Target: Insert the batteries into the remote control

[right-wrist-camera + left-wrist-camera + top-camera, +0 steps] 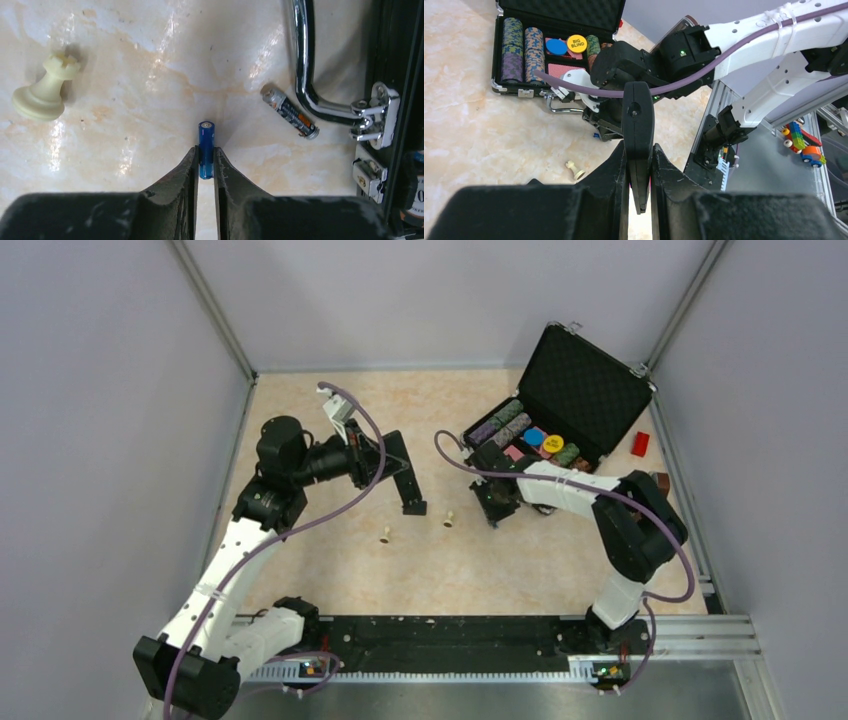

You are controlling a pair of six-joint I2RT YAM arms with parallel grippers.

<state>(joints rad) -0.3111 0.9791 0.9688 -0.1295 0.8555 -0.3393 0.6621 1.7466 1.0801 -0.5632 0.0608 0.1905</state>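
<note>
The right gripper (205,159) was pinching a blue battery (206,142) between its fingertips. The cell pointed straight out ahead of the gripper, and its capped end was farthest away. Whether the cell touched the marbled desk (140,55) beneath it could not be told. Ahead and to the right of this gripper, a second battery (290,111), grey with orange markings, lay slantwise on the desk. It was just beside the chrome handle (303,65) of an open chip case (585,390). Ahead and well to the left of the gripper sat a beige peg (44,90) shaped like a chess rook. The left gripper (639,165) was clamped on the remote control (638,120), a slim black bar held by its broad faces near its middle. The bar lay crosswise in the fingertips, with one end toward the front of the desk. From above, a second beige peg (384,535) stood on the desk near the remote's front end.
</note>
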